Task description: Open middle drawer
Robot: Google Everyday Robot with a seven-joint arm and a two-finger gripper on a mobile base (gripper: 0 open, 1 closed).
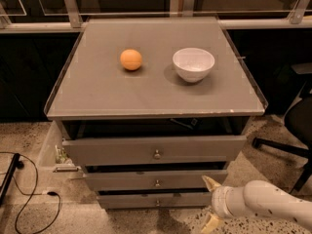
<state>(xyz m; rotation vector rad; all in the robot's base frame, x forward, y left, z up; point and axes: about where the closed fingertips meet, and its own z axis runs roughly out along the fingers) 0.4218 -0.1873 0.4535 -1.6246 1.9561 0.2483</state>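
Observation:
The grey cabinet has three drawers. The middle drawer (pixel 146 180) shows a flat grey front with a small round metal knob (pixel 157 183) at its centre, and stands about flush between the taller top drawer (pixel 122 151), which is pulled out a little, and the narrow bottom drawer (pixel 136 199). My gripper (pixel 211 204) is low at the right, in front of the middle drawer's right end and right of the knob. Its two tan fingers are spread apart, one fingertip (pixel 209 182) up near the drawer front and one lower down, and they hold nothing.
An orange (pixel 131 60) and a white bowl (pixel 193 64) sit on the cabinet top (pixel 97 91). A black cable (pixel 29 199) lies on the floor at the left. An office chair base (pixel 287 145) stands at the right. A white bin (pixel 51 152) is beside the cabinet's left side.

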